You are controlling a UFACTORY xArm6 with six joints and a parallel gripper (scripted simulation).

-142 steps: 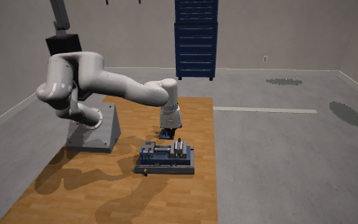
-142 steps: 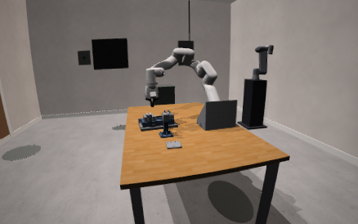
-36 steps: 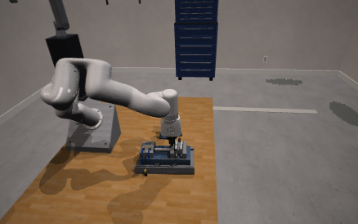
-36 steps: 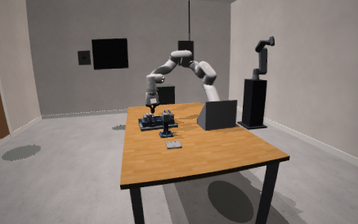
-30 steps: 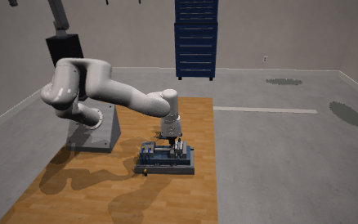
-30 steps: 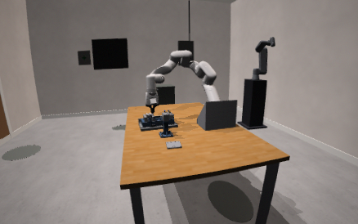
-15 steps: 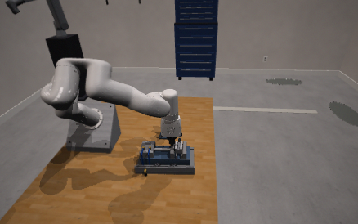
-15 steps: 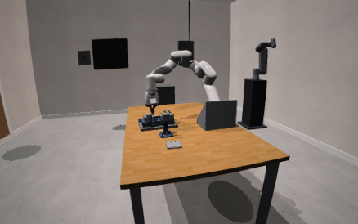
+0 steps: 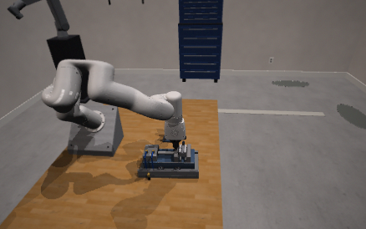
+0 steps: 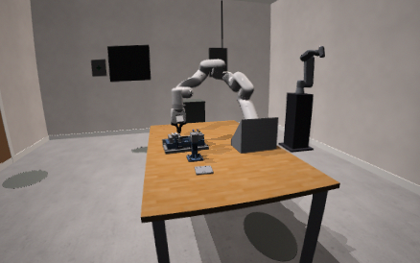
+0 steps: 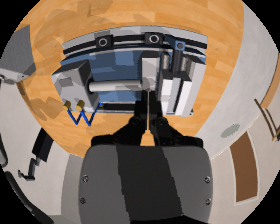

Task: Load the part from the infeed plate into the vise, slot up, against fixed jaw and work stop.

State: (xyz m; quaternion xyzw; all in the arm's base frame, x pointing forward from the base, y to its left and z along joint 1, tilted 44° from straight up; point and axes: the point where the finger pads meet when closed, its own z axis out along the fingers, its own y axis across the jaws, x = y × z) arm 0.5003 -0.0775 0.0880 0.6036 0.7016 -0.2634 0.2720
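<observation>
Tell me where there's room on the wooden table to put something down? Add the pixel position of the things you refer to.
Between its near edge and the flat grey plate (image 10: 203, 170), the wooden table (image 9: 189, 201) (image 10: 245, 187) (image 11: 226, 50) has room. It's crowded around the blue-and-grey metal vise (image 9: 168, 165) (image 10: 183, 143) (image 11: 121, 58), beneath the black gripper (image 9: 175, 148) (image 10: 178, 131) (image 11: 148, 99).
</observation>
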